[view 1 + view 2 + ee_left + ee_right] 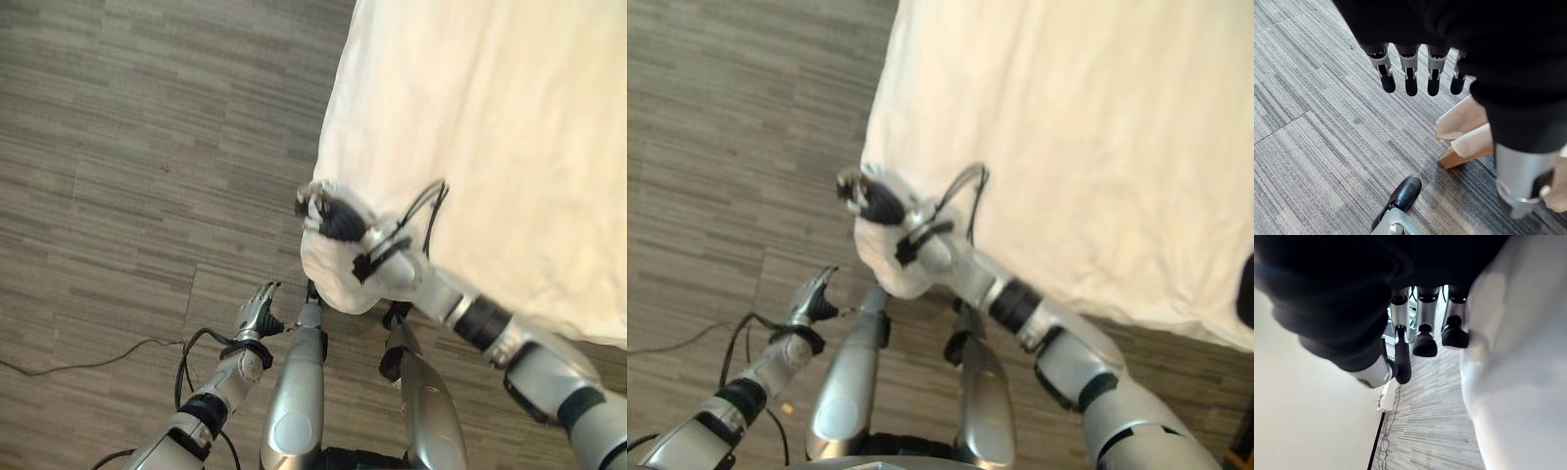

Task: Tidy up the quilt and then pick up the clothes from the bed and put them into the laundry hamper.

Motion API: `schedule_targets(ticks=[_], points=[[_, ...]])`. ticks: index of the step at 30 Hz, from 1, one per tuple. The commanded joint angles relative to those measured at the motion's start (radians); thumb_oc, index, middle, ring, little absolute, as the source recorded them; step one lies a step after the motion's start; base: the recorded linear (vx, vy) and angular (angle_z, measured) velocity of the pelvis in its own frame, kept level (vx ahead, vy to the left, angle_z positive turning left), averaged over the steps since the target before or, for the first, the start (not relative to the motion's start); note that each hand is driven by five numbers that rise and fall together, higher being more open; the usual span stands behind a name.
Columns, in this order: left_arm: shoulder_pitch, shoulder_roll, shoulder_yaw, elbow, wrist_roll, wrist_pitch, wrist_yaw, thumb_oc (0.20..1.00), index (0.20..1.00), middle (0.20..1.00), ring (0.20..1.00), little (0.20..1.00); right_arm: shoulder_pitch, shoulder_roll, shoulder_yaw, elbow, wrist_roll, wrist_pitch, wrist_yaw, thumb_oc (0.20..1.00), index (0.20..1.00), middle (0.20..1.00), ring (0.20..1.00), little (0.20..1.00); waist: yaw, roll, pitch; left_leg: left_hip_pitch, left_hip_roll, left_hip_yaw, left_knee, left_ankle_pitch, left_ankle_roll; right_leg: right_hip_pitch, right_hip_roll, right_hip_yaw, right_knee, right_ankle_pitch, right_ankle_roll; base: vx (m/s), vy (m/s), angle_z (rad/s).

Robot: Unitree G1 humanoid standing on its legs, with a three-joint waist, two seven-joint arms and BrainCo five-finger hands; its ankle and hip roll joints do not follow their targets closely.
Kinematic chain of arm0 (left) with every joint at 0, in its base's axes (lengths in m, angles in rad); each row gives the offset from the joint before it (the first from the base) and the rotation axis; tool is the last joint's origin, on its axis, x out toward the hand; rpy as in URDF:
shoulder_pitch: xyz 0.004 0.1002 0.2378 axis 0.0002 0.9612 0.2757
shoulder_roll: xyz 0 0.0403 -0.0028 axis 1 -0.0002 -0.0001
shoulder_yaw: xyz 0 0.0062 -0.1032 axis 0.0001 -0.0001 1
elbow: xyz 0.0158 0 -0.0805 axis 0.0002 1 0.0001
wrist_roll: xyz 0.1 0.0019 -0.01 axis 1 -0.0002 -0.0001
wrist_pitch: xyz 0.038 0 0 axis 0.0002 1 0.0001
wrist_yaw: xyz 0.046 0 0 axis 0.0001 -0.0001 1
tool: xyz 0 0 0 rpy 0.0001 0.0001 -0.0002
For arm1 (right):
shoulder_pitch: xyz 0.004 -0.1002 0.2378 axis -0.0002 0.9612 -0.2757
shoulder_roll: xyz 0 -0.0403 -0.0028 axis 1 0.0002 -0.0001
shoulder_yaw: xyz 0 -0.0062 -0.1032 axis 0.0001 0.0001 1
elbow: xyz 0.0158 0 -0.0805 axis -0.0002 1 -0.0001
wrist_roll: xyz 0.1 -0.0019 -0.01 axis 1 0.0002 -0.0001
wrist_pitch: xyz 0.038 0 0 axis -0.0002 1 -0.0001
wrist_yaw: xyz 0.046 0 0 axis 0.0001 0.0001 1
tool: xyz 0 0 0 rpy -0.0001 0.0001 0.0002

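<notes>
Both arms are smooth silver-grey with black joint bands, each hand (257,311) wearing a dark ribbed cover behind silver fingers (1409,73) tipped in black.

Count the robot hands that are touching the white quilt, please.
1. The right hand is at the corner of the white fabric quilt, fingers against the cloth. The left hand hangs open over the grey striped carpet floor, touching nothing.

I am standing in a bedroom: a bed (490,117) draped in a white quilt (1068,127) is filling the space before me, above grey striped carpet (118,147).
</notes>
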Motion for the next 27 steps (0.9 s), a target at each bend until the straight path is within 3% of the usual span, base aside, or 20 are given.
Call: schedule_targets(ticks=[1,4,9,10,12,14,18,21,22,23,24,25,26,27], points=[[0.105,-0.046,-0.039,0.097,0.007,0.003,-0.020,1.000,1.000,1.000,1.000,1.000,0.127,-0.067,0.121,-0.022,0.103,-0.020,0.224,0.200,0.200,0.200,0.200,0.200,-0.012,0.029,-0.050,0.079,0.065,0.009,-0.012,-0.124,-0.021,0.041,-0.077,0.025,0.110,-0.235,0.087,0.11,-0.037,-0.04],[0.119,-0.062,-0.032,0.160,0.012,0.008,-0.028,1.000,1.000,1.000,1.000,1.000,0.143,-0.080,0.150,-0.107,0.152,-0.038,0.290,0.200,0.200,0.200,0.200,0.200,-0.020,0.017,-0.092,0.141,0.064,0.014,-0.050,-0.118,-0.023,0.103,-0.066,0.020,0.064,-0.225,0.089,0.11,-0.047,-0.07],[0.128,-0.076,-0.019,0.200,0.008,0.012,-0.024,1.000,1.000,1.000,1.000,1.000,0.122,-0.098,0.073,-0.253,0.221,-0.074,0.251,0.200,0.200,0.200,0.200,0.200,-0.032,0.010,-0.128,0.187,0.064,0.024,-0.088,-0.108,-0.025,0.136,-0.054,0.024,0.032,-0.216,0.093,0.06,-0.023,-0.06],[0.128,-0.086,-0.013,0.209,-0.007,0.009,-0.012,1.000,1.000,1.000,1.000,1.000,0.063,-0.105,-0.078,-0.372,0.277,-0.120,0.133,0.200,0.200,0.200,0.200,0.200,-0.050,0.012,-0.130,0.200,0.065,0.038,-0.095,-0.108,-0.025,0.130,-0.048,0.042,0.032,-0.215,0.094,0.00,-0.010,-0.12],[0.122,-0.087,-0.015,0.203,-0.016,0.006,-0.008,1.000,1.000,1.000,1.000,1.000,0.038,-0.104,-0.117,-0.385,0.278,-0.124,0.098,0.200,0.200,0.200,0.200,0.200,-0.053,0.011,-0.124,0.187,0.064,0.039,-0.088,-0.105,-0.023,0.115,-0.051,0.050,0.039,-0.213,0.094,-0.03,-0.007,-0.14],[0.090,-0.085,-0.027,0.175,-0.063,-0.007,0.012,1.000,1.000,1.000,1.000,1.000,-0.063,-0.127,-0.243,-0.422,0.248,-0.146,-0.042,0.200,0.200,0.200,0.200,0.200,-0.069,0.022,-0.069,0.135,0.068,0.045,-0.038,-0.113,-0.024,0.046,-0.054,0.077,0.082,-0.221,0.087,-0.13,-0.028,-0.35],[0.045,-0.084,-0.033,0.140,-0.107,-0.019,0.029,1.000,1.000,1.000,1.000,1.000,-0.112,-0.185,-0.341,-0.326,0.225,-0.138,-0.154,0.200,0.200,0.200,0.200,0.200,-0.100,0.024,-0.045,0.007,0.059,0.055,0.019,-0.115,-0.016,-0.090,-0.051,0.115,0.108,-0.191,0.090,-0.15,0.021,-0.17],[0.037,-0.091,-0.027,0.129,-0.121,-0.021,0.025,1.000,1.000,1.000,1.000,1.000,-0.082,-0.214,-0.375,-0.281,0.225,-0.132,-0.172,0.200,0.200,0.200,0.200,0.200,-0.112,0.021,-0.045,-0.026,0.043,0.044,0.040,-0.117,-0.007,-0.128,-0.048,0.142,0.098,-0.171,0.095,-0.08,0.154,-0.31],[0.044,-0.093,-0.021,0.120,-0.126,-0.022,0.023,1.000,1.000,1.000,1.000,1.000,-0.054,-0.236,-0.385,-0.253,0.221,-0.133,-0.175,0.200,0.200,0.200,0.200,0.200,-0.108,0.015,-0.045,-0.033,0.028,0.002,0.069,-0.145,-0.007,-0.137,-0.039,0.164,0.090,-0.167,0.097,-0.08,0.262,-0.40],[0.057,-0.105,-0.006,0.107,-0.146,-0.022,0.028,1.000,1.000,1.000,1.000,1.000,0.000,-0.242,-0.392,-0.215,0.237,-0.139,-0.165,0.200,0.200,0.200,0.200,0.200,-0.101,-0.007,-0.045,-0.020,-0.024,-0.117,0.129,-0.233,-0.002,-0.150,-0.022,0.218,0.071,-0.153,0.099,-0.08,0.264,-0.60],[0.056,-0.104,-0.006,0.107,-0.146,-0.022,0.028,1.000,1.000,1.000,1.000,1.000,0.000,-0.242,-0.393,-0.216,0.237,-0.139,-0.164,0.200,0.200,0.200,0.200,0.200,-0.102,-0.009,-0.045,-0.024,-0.027,-0.117,0.130,-0.229,-0.001,-0.154,-0.025,0.218,0.070,-0.150,0.099,-0.14,0.247,-1.15],[0.052,-0.136,0.010,0.128,-0.158,-0.010,0.022,1.000,1.000,1.000,1.000,1.000,0.138,-0.242,-0.446,-0.183,0.255,-0.129,-0.139,0.200,0.200,0.200,0.200,0.200,-0.109,-0.012,-0.045,0.041,-0.060,-0.207,0.135,-0.285,0.016,-0.140,-0.015,0.267,0.063,-0.142,0.105,-0.09,0.064,-1.42],[0.051,-0.136,0.009,0.128,-0.158,-0.010,0.022,1.000,1.000,1.000,1.000,1.000,0.138,-0.242,-0.447,-0.185,0.254,-0.128,-0.139,0.200,0.200,0.200,0.200,0.200,-0.111,-0.015,-0.045,0.038,-0.065,-0.208,0.132,-0.278,0.017,-0.142,-0.021,0.266,0.062,-0.139,0.106,-0.09,0.200,-1.66],[0.060,-0.155,0.027,0.132,-0.170,-0.003,0.002,1.000,1.000,1.000,1.000,1.000,0.305,-0.245,-0.519,-0.164,0.259,-0.108,-0.110,0.200,0.200,0.200,0.200,0.200,-0.139,-0.007,-0.046,0.109,-0.084,-0.199,0.111,-0.291,0.037,-0.097,-0.049,0.276,0.043,-0.119,0.122,0.00,0.325,-1.20]])
